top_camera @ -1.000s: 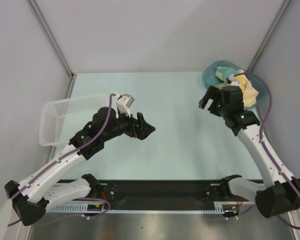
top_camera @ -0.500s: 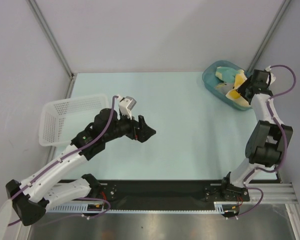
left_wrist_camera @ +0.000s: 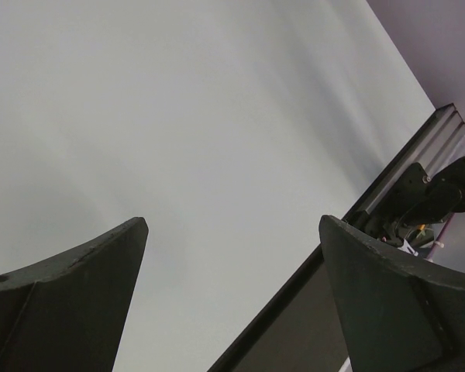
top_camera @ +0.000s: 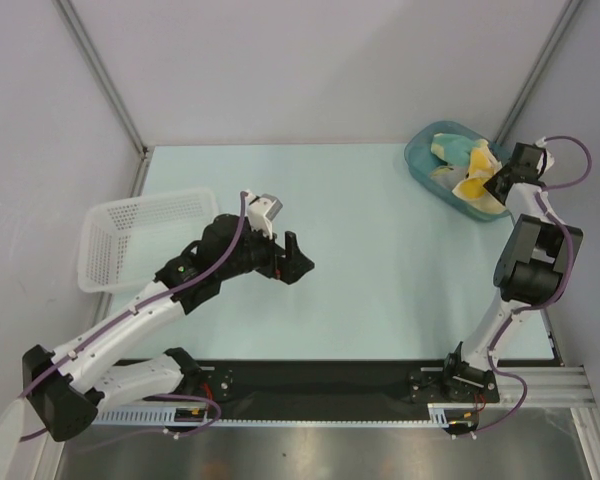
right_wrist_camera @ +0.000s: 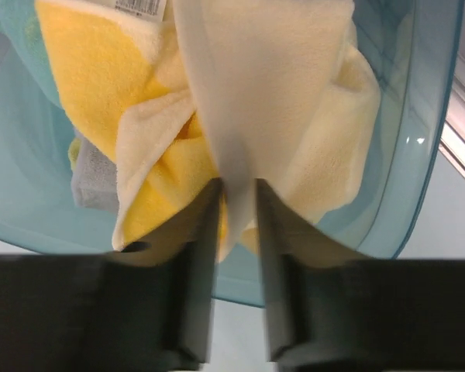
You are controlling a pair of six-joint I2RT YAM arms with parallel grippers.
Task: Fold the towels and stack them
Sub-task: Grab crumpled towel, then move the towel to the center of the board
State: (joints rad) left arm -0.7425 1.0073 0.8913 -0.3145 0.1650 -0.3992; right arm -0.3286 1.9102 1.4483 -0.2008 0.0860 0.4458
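The towels (top_camera: 468,168) lie bunched in a teal tub (top_camera: 426,162) at the table's back right corner. My right gripper (top_camera: 496,184) reaches into the tub and is shut on a fold of a yellow and cream towel (right_wrist_camera: 263,93); the cloth runs down between its two fingers (right_wrist_camera: 195,256). More towels in teal and grey (right_wrist_camera: 89,174) sit beneath it. My left gripper (top_camera: 298,260) hovers over the table left of centre, open, with nothing between its fingers (left_wrist_camera: 70,302).
A white mesh basket (top_camera: 130,240) stands at the left edge of the table, behind my left arm. The tub's wall (right_wrist_camera: 418,147) curves close around my right gripper. A black rail (top_camera: 330,380) runs along the near edge.
My right arm swung from over the table to the tub, and its jaws closed on the yellow and cream towel. My left gripper shifted slightly right and stayed open.
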